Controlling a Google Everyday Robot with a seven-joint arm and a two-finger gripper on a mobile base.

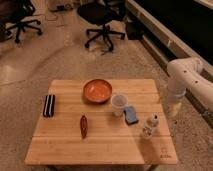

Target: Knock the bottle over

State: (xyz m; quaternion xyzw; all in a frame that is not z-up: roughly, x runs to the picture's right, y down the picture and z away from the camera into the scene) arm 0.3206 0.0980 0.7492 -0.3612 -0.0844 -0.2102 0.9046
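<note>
Gripper (173,108): open or closed state cannot be determined. It hangs pointing down just off the right edge of the one table (100,148), near the one bottle (152,125) but apart from it. The bottle stands upright at front right, just beside one blue sponge (131,115). Leftward: one white cup (119,103), one orange bowl (97,91), one reddish pepper-like item (83,125), one black block (49,105).

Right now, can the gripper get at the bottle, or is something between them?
Probably yes. The gripper hangs just beside the table, and the bottle stands near that edge. Nothing lies between them; the cup and blue sponge sit on the bottle's other side.
</note>
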